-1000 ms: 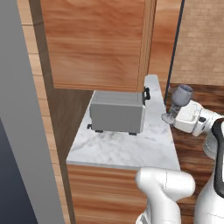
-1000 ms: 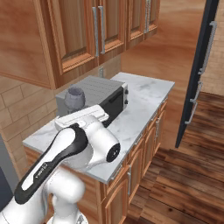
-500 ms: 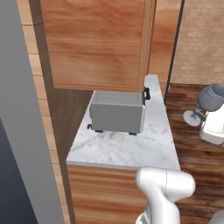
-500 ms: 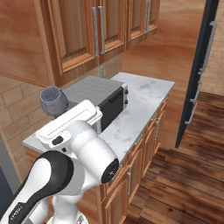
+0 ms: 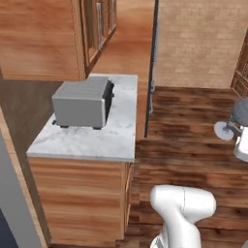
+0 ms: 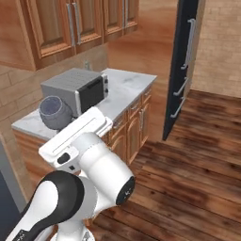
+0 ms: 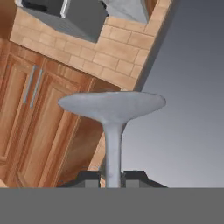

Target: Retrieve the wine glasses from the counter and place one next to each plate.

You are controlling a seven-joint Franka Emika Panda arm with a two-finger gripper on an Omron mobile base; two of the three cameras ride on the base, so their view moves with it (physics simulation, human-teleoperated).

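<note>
**Carrying a glass away from the table**

I am holding one wine glass (image 7: 112, 131) by its thin stem. The gripper (image 7: 112, 178) is closed tight on the stem, with one dark fingertip on each side. In the hand view the round foot of the glass is sticking out past the fingertips.

Things have changed in the last second. The whole picture has shifted in both base views, so my base is sliding to the right, not the room. The glass was just beside the marble table (image 5: 92, 140) a second ago. Now it is well apart from it, out over the brown wood floor (image 5: 193, 126) at the right edge of the left base view (image 5: 240, 116). In the right base view the glass bowl (image 6: 55, 112) is riding on the arm in front of the grey toaster oven (image 6: 75, 89).

I think this means the picking-up part is done for this glass. Next I am guessing I must drive to the plates and set it down beside one. I cannot see the plates or the other glass right now.
</note>
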